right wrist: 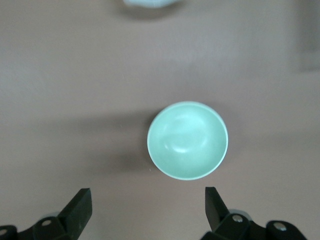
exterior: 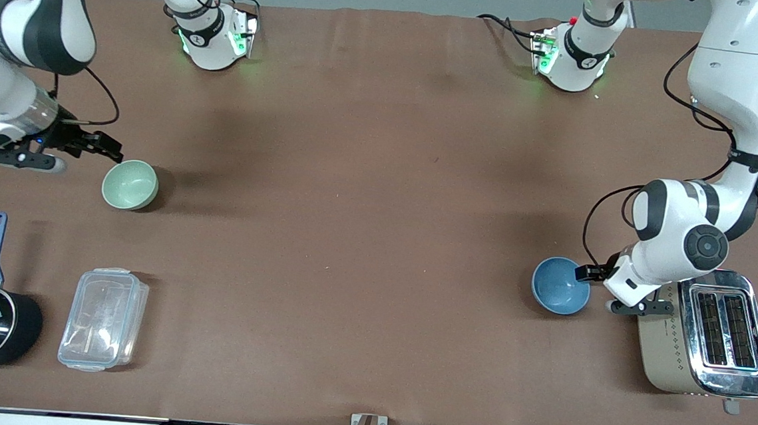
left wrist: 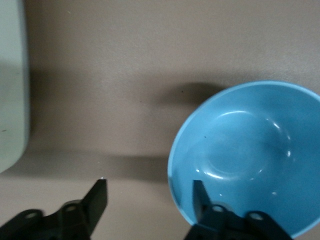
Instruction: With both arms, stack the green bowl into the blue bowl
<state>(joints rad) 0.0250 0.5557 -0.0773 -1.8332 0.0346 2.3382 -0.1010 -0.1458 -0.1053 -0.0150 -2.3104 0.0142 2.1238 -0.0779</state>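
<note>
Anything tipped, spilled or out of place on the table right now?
Nothing stands out. The green bowl and blue bowl both sit upright and empty at their ends of the table. The right gripper is open short of the green bowl; the left gripper is open astride the blue bowl's rim.

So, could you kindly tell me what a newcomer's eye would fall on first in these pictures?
Probably the two glossy bowls at the table's two ends, each with a gripper at it. The open left gripper straddles the rim of the small sky-blue bowl beside the chrome toaster. The open right gripper hangs just short of the pale mint-green bowl.
</note>
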